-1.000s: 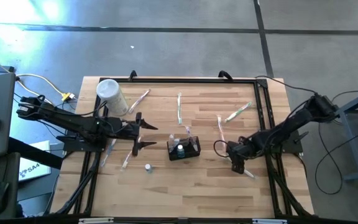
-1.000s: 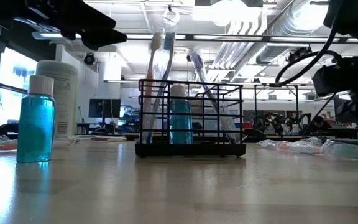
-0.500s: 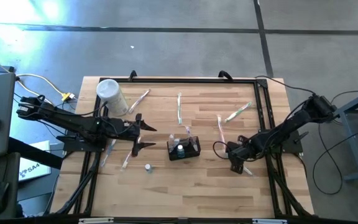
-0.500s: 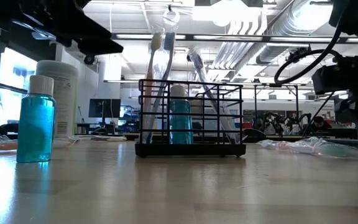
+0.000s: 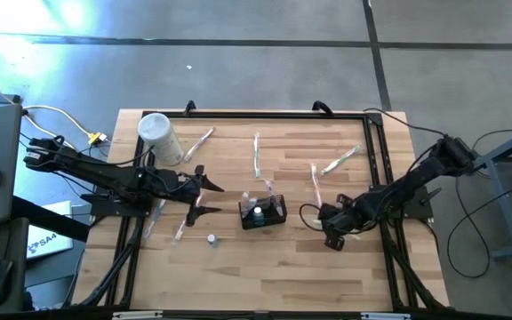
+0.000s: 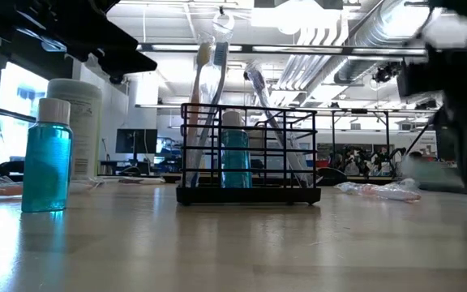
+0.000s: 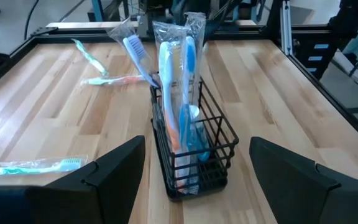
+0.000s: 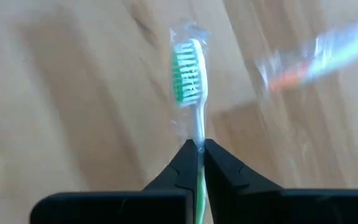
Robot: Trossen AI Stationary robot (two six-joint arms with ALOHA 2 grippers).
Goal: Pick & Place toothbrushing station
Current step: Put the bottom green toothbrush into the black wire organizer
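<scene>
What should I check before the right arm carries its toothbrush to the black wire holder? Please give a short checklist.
1. Right hand shut on green toothbrush: ok.
2. Wrapper still on that brush: ok.
3. Wire holder upright on table: ok.
4. Free slot in holder, which already holds wrapped brushes and a blue bottle: cannot tell.
5. Left hand open, facing the holder, not touching: ok.
6. Loose bottle stands apart from the holder: ok.

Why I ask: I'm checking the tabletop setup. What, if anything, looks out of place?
Several wrapped toothbrushes lie scattered across the table instead of standing in the black wire holder. One small blue bottle stands loose outside it. The right gripper pinches a green-bristled wrapped toothbrush.
</scene>
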